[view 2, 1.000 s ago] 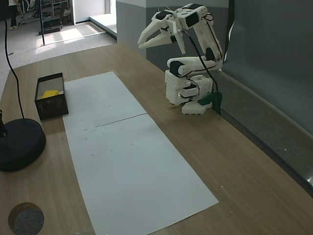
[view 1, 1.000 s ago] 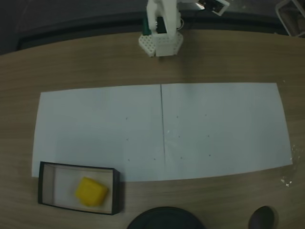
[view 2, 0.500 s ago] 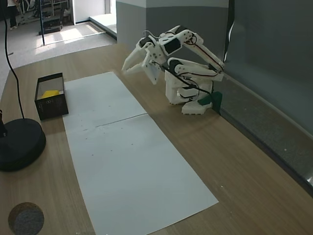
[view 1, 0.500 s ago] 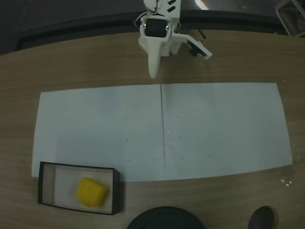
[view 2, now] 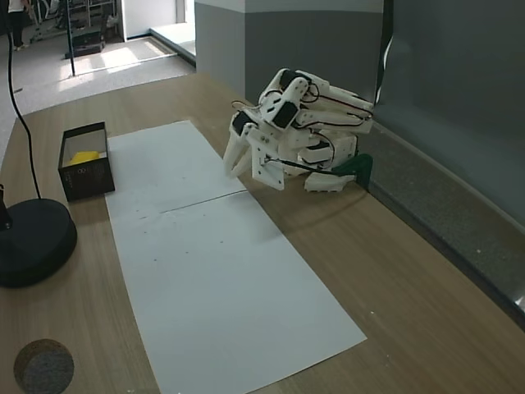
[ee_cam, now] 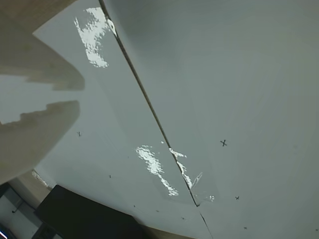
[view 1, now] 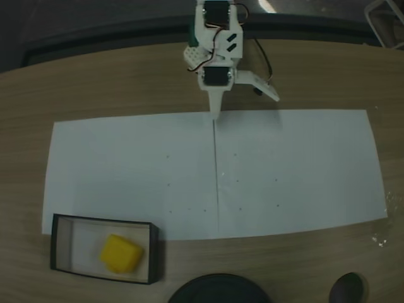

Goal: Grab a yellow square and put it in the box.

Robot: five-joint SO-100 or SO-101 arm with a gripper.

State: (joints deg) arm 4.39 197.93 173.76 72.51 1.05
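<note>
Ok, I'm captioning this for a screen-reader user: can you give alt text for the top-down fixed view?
The yellow square sits inside the box at lower left, beside white paper on a wooden table. The white arm's closed gripper hangs low at the paper's far edge.

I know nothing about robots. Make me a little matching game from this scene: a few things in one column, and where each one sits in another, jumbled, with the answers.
Things:
1. yellow square
2. box
3. gripper
4. dark round base

Places:
A. near the table edge, beside the box in a fixed view
B. at the corner of the white paper
C. inside the box
D. low over the paper's far edge, by the seam between the sheets

Pairs: 1-C, 2-B, 3-D, 4-A
</note>
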